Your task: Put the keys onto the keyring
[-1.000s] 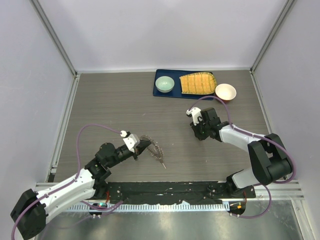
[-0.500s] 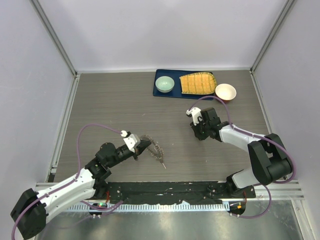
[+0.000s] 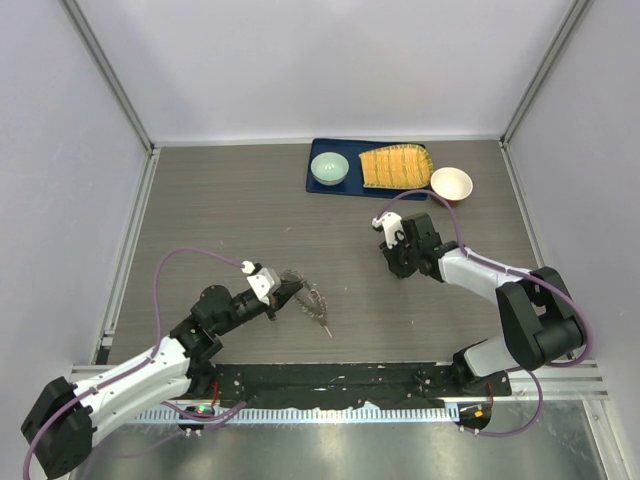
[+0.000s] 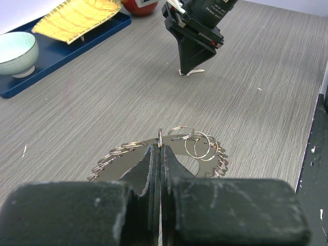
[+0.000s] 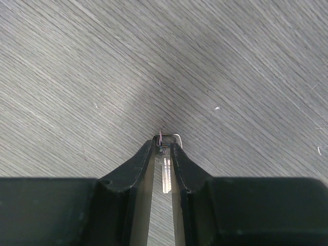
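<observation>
The keyring [image 3: 310, 299] is a flat grey metal ring fringed with small wire loops [image 4: 202, 146], held up in the air left of the table's centre. My left gripper [image 4: 160, 148] is shut on its upper edge, with one thin loop standing up between the fingertips. In the top view the left gripper [image 3: 285, 296] sits at the keyring's left side. A small silver key [image 5: 166, 177] lies flat on the table between the fingers of my right gripper [image 5: 163, 146], which is still slightly open around the key's head. From the left wrist view the key [image 4: 193, 72] shows under the right gripper [image 4: 188, 65].
A blue tray [image 3: 318, 186] at the back holds a pale green bowl [image 3: 329, 168] and a yellow ridged dish [image 3: 396, 166]. A red and white bowl [image 3: 451, 184] stands right of the tray. Walls enclose the table on three sides.
The right gripper has crept very slightly toward the far side. The left arm and the keyring have not moved.
</observation>
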Controlling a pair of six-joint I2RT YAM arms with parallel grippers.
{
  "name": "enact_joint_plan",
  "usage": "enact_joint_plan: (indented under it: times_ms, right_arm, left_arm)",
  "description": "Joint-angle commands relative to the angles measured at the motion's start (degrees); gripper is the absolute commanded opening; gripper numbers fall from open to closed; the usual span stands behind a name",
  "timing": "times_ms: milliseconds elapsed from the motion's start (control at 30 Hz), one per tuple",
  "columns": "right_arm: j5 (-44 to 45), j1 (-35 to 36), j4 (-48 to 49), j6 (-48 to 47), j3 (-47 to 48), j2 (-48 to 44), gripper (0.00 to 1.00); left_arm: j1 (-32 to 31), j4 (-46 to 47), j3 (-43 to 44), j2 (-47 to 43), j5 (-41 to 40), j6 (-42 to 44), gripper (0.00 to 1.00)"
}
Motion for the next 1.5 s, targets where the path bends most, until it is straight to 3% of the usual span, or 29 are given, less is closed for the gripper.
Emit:
enact_joint_plan:
  times_ms: [0, 500, 800, 967, 1200, 1467]
  right_arm:
    - [-0.73, -0.05, 1.43, -0.74, 2.11, 0.36, 0.25]
    - [-0.56, -0.05, 1.87, -1.09, 2.37, 2.65, 0.2]
    - [-0.64, 0.04, 0.82, -1.35, 3.07, 2.12, 0.02]
    - [-0.56, 0.92, -1.2, -1.35, 3.51, 0.28, 0.01]
    - [0.41, 4.78, -6.81, -0.91, 5.18, -6.05, 0.01]
    - [2.26, 15.94, -15.0, -1.79, 9.57, -12.11, 0.01]
  left_arm:
    - [0.04, 1.15, 2.6, 0.15, 0.54, 0.61, 0.0]
    - [0.13, 0.97, 2.69, -0.03, 0.54, 0.61, 0.0]
    - [0.04, 0.88, 2.69, -0.11, 0.63, 0.69, 0.01]
    - [0.13, 1.06, 2.52, -0.29, 0.63, 0.78, 0.0]
    - [0.04, 1.5, 2.6, 0.5, 1.5, 1.4, 0.0]
    - [0.04, 3.17, 2.17, -0.02, 5.63, 2.28, 0.01]
